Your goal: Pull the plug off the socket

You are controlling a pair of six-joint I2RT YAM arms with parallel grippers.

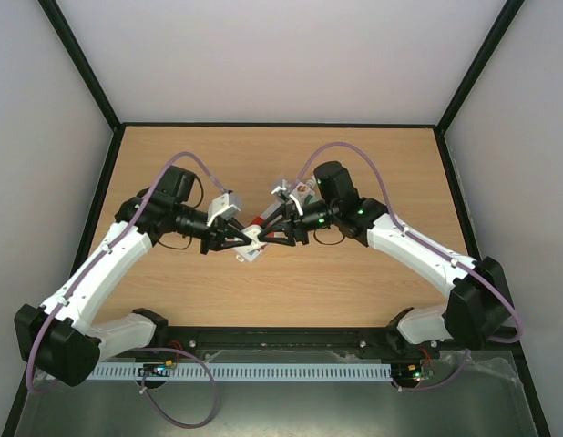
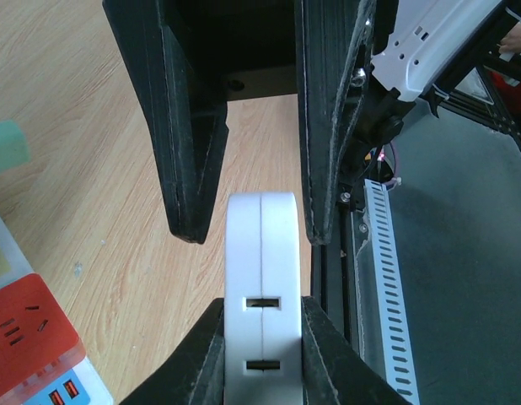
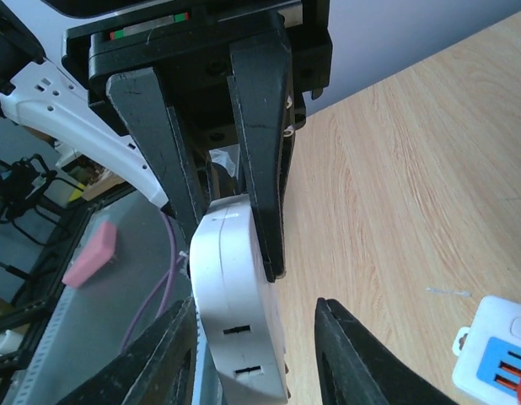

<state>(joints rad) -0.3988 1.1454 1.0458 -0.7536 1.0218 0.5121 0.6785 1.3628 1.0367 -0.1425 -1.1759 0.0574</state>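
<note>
From above, shows the socket [image 1: 261, 221] lying on the counter [image 1: 354, 164], long axis slanting from near-left to far-right, with the left end effector [image 1: 247, 239] and the right end effector [image 1: 271, 237] meeting tip to tip directly over it; too crowded there to pick out the plug. From the left wrist, finds the plug [image 2: 261, 253] pinched on both flat sides by the left end effector, just beside the socket [image 2: 29, 337] and seemingly above it, without visible contact. Narrow seamed, slotted edge up, long axis along the fingers, rounded end aimed at the right end effector, spread loosely around that end. From the right wrist, shows the same spread, with a clear gap beside one finger and the socket [image 3: 496, 359] off to the side. Looks like a light, rigid, smooth plastic shell, probably slippery; best gripped across the broad faces. Expect the socket, likely light too, to lift unless pinned.
</note>
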